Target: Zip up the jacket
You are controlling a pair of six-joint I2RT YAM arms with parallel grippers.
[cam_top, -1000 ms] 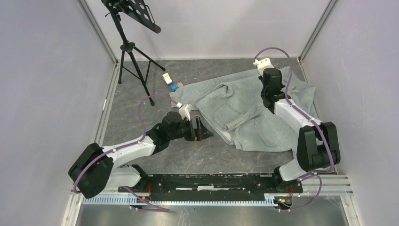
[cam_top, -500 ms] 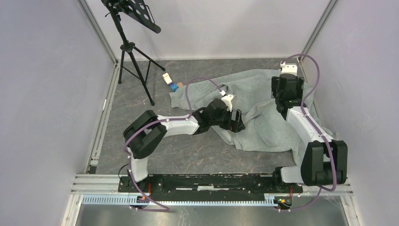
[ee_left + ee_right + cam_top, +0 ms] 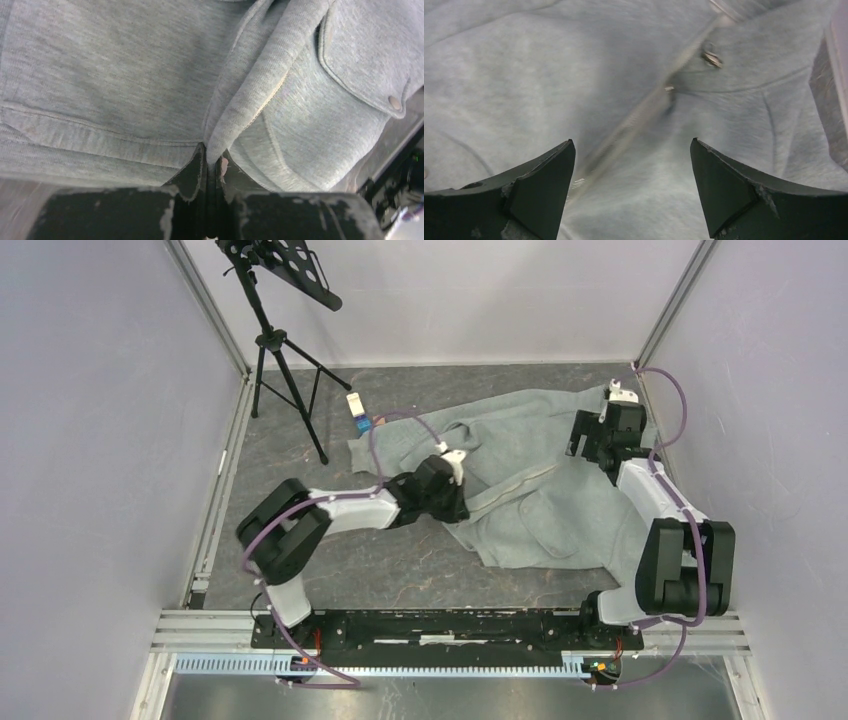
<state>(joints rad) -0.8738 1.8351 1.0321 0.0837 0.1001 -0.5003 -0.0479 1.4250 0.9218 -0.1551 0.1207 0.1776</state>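
Observation:
The grey-green fleece jacket [image 3: 520,475] lies spread across the right half of the table, its pale zipper line running diagonally. My left gripper [image 3: 455,502] is shut on the jacket's bottom front edge; in the left wrist view its jaws [image 3: 212,161] pinch a folded flap of the jacket [image 3: 125,75] beside the zipper teeth, with a snap pocket [image 3: 365,60] to the right. My right gripper [image 3: 585,440] hovers open over the collar end. In the right wrist view its fingers [image 3: 632,147] stand wide apart above the jacket [image 3: 549,75], with the blurred zipper and a metal snap [image 3: 712,58] ahead.
A black music stand on a tripod [image 3: 280,340] stands at the back left. A small white and blue object [image 3: 361,415] lies by the jacket's left corner. Grey walls close in on both sides; the right wall is near my right arm.
My left gripper has shut on the jacket's bottom edge and pulled it left and straighter. My right gripper opened, letting go, and moved a little toward the front.

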